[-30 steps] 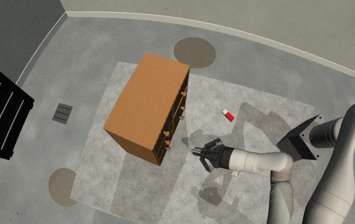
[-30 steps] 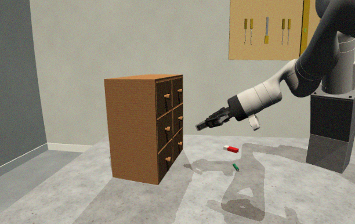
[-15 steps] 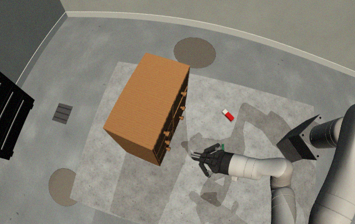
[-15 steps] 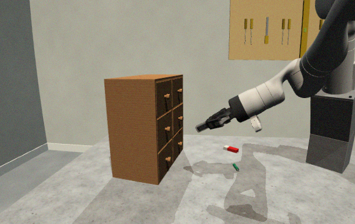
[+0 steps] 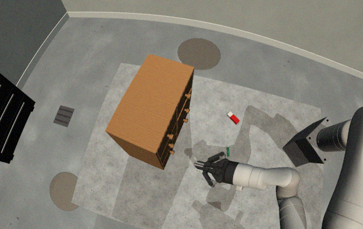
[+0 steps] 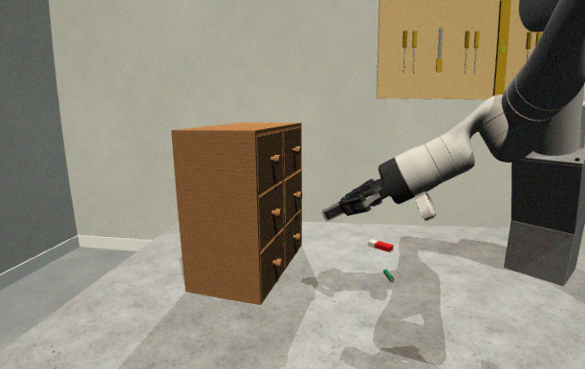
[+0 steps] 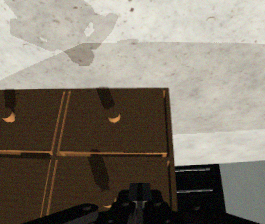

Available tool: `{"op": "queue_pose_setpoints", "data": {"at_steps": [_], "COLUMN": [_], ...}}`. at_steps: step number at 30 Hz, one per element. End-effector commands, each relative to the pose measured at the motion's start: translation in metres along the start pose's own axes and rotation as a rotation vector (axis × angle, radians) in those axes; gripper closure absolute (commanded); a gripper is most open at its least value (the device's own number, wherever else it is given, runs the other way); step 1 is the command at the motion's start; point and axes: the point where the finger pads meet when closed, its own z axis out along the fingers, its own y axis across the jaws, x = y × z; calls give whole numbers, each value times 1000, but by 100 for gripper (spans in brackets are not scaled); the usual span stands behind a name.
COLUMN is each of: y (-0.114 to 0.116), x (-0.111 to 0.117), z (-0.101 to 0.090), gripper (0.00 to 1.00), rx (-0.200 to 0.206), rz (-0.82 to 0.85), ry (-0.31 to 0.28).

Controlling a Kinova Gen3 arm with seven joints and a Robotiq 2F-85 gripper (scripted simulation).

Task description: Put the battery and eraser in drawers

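"Where is the eraser?"

"The red-and-white block-shaped eraser (image 5: 233, 118) (image 6: 381, 246) lies flat on the mottled gray tabletop (image 5: 144, 196) (image 6: 156, 330) (image 7: 223, 90), right of center in the top view and low, right of center in the exterior view."

"And the nine-volt battery?"

"Its whereabouts cannot be told from these views. A small green cylinder (image 5: 228, 151) (image 6: 388, 275) rests on the tabletop near the eraser, below it in both the top and exterior frames."

"What of the chest?"

"The brown wood-grain chest (image 5: 156, 101) (image 6: 218, 210) (image 7: 113, 135) stands upright, left of center in the exterior view. Its six dark drawers, each with a round wooden knob, appear pushed in, three rows of two."

"The gripper?"

"The black two-fingered gripper (image 5: 197, 165) (image 6: 326, 215) (image 7: 139, 196) hangs above the tabletop, tilted downward toward the drawer fronts and apart from them, its fingers together with nothing between."

"Beyond that?"

"The white-and-gray robot arm (image 5: 251, 176) (image 6: 430, 164) reaches in from the right, mounted on a dark boxy pedestal (image 5: 296, 148) (image 6: 543, 201). A tan tool board (image 6: 411, 86) hangs on the wall, upper right in the exterior view; a black cabinet (image 5: 5, 118) occupies the top view's left edge."
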Motion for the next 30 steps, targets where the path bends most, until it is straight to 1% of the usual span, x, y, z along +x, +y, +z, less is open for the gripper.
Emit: {"op": "queue_pose_setpoints", "data": {"at_steps": [1,6,21,30], "y": [9,13,33,40], "x": [-1,-1,0,0], "z": [-2,-3,-8,-9], "gripper": [100,100,100,100], "rx": [-9,-9,-9,-9], "rz": [7,7,7,7], "ry": [0,0,0,0]}}
